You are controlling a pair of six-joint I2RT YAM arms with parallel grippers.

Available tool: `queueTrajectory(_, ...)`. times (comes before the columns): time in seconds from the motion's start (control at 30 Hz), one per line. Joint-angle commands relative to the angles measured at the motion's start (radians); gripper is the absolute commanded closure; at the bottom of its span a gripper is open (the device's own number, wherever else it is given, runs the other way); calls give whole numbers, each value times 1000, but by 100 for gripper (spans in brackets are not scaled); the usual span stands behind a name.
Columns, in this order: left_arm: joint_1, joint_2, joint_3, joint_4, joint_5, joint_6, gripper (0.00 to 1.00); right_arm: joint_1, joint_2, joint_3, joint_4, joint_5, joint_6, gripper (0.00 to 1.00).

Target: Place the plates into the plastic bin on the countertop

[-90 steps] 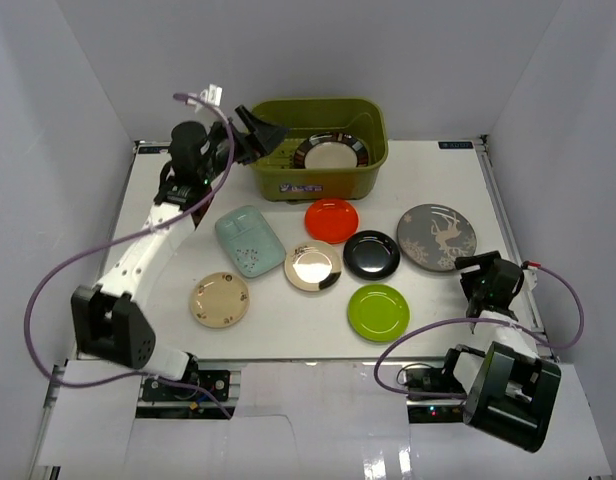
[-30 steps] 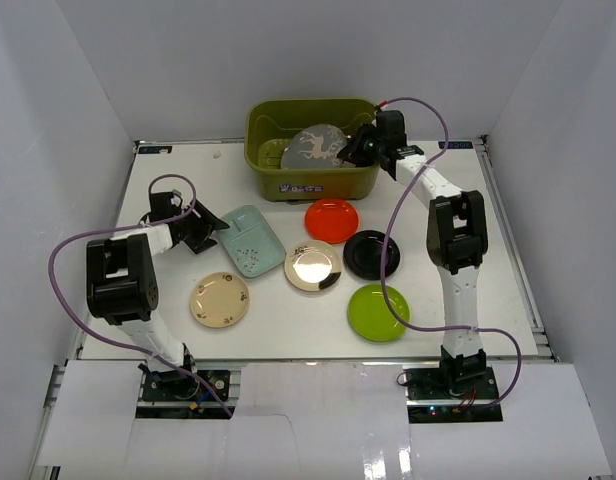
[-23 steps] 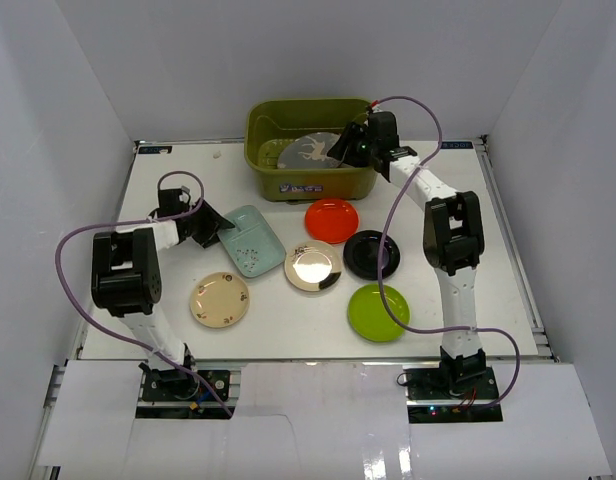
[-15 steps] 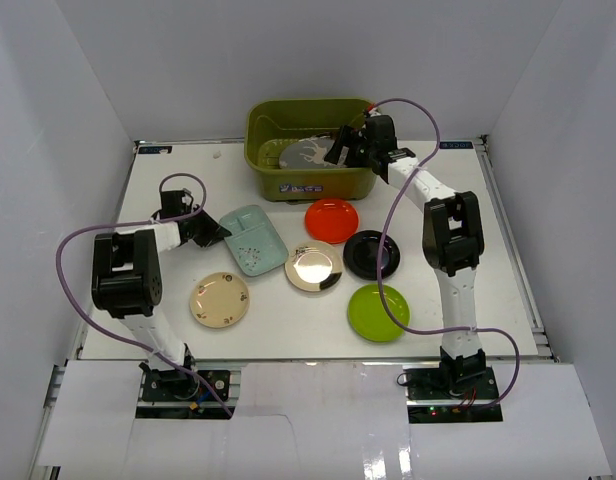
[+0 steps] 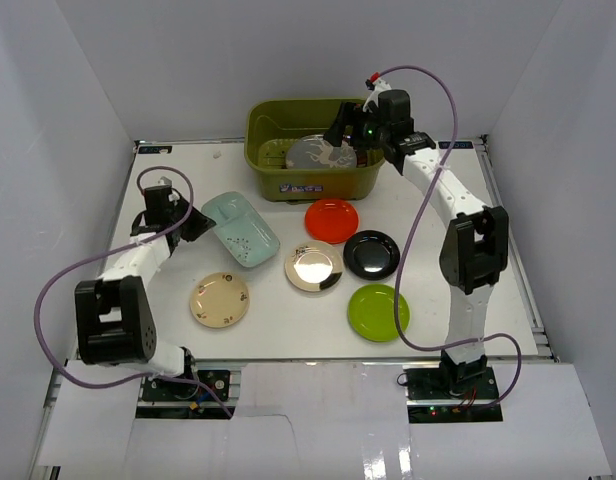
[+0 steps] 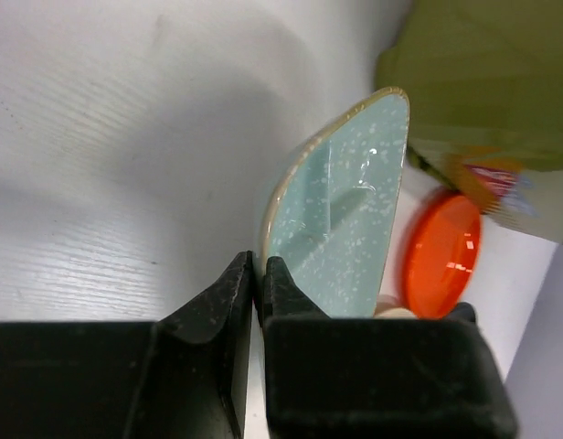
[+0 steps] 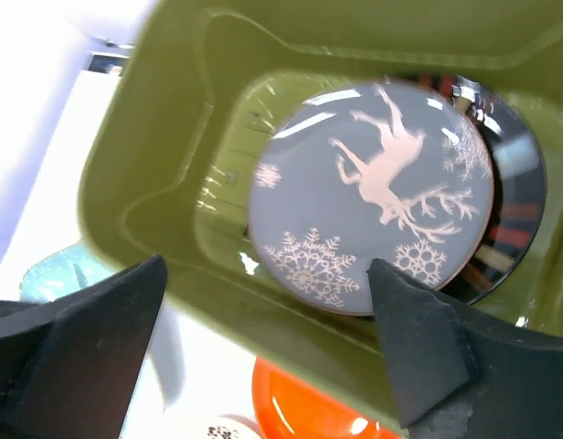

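Note:
My left gripper (image 5: pixel 191 226) (image 6: pixel 259 274) is shut on the rim of the pale teal plate (image 5: pixel 240 231) (image 6: pixel 345 219), which tilts up off the countertop (image 5: pixel 148 180). Above the olive plastic bin (image 5: pixel 278 172) (image 7: pixel 172 183) my right gripper (image 5: pixel 350 130) (image 7: pixel 263 270) hangs open and holds nothing. In the bin the grey reindeer plate (image 5: pixel 318 153) (image 7: pixel 373 210) lies on a black-rimmed plate (image 7: pixel 524 201). On the countertop lie red (image 5: pixel 331 219), black (image 5: pixel 371 254), cream-brown (image 5: pixel 313 267), lime green (image 5: pixel 378 312) and beige floral (image 5: pixel 219 299) plates.
White walls close in the countertop on three sides. The bin stands at the back centre. The right arm stretches along the right side up to the bin, and purple cables loop beside both arms.
The right gripper opened and let the grey plate drop into the bin, then rose. The left gripper shut on the teal plate's edge and tipped it up.

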Motion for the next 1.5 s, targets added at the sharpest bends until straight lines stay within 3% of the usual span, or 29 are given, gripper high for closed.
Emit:
queueTrajectory(0.0,6,-193,51,43,83,-48,100,1,-119,-50,30,-63,-46,1)
queueTrajectory(0.03,8,-224,62,34,78,-47,100,1,-138,-61,36,-68,-47,5)
queueTrajectory(0.07,8,-255,71,20,75,-44,100,1,-170,-70,38,-77,-52,15)
queueTrajectory(0.17,8,-367,94,26,89,-73,100,-7,-228,-117,39,-81,-55,65)
queueTrajectory(0.2,6,-388,101,37,110,-88,100,-8,-280,-143,49,-81,-52,92)
queueTrajectory(0.3,-1,-404,150,89,181,-162,100,-14,-429,-345,163,-72,-17,92)
queueTrajectory(0.37,-18,-337,244,112,218,-189,100,-16,-551,-563,261,-59,14,92)
queueTrajectory(0.43,-111,-236,373,118,152,-162,100,-16,-618,-747,358,-58,58,92)
queueTrajectory(0.57,-210,-7,626,118,97,-139,100,-16,-748,-950,424,-80,103,92)
queueTrajectory(0.9,-279,556,1203,105,-8,-145,100,-14,-994,-1209,360,-15,62,92)
queueTrajectory(1.1,-291,818,1502,88,34,-162,100,-13,-1104,-1303,273,-23,23,92)
queueTrajectory(1.2,-302,892,1512,88,52,-182,100,-13,-1170,-1355,222,-5,17,92)
queueTrajectory(1.33,-317,886,1406,127,54,-177,100,-13,-1218,-1380,179,30,5,91)
queueTrajectory(1.47,-336,897,1368,131,67,-151,100,-11,-1207,-1397,136,90,-7,85)
